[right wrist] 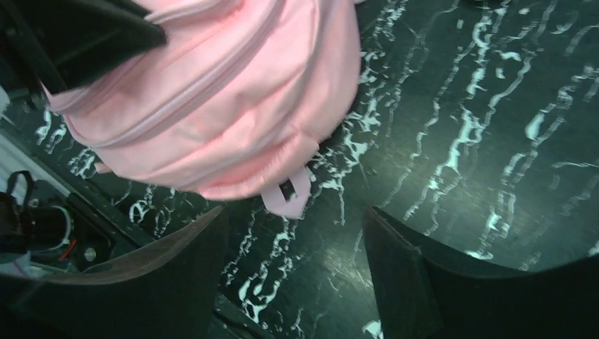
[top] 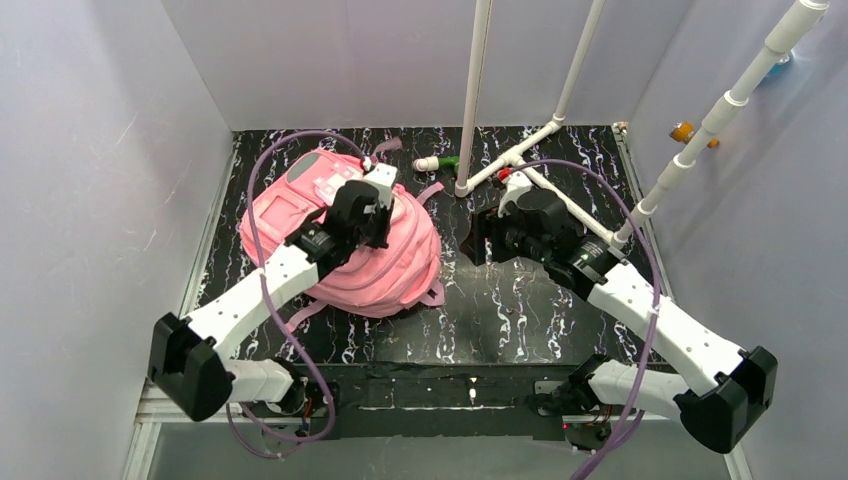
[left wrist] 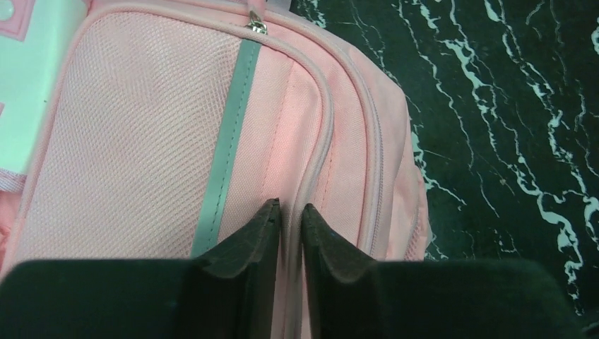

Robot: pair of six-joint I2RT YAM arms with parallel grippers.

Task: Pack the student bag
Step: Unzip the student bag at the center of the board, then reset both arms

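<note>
Student bag [top: 390, 265]: lies on the black marbled counter [top: 520, 305], left of centre.
Left pincer [left wrist: 289, 219]: on top of the bag, fingers almost together, pinching a raised pink seam.
Right pincer [right wrist: 297, 261]: spread wide over the counter, just beside the bag.

Left gripper [left wrist: 289, 210] sits atop the bag [top: 395, 270], fingers [left wrist: 247, 244] pinched on its piping. Right gripper [right wrist: 297, 215] hangs just right of the bag, jaws wide apart.
</note>
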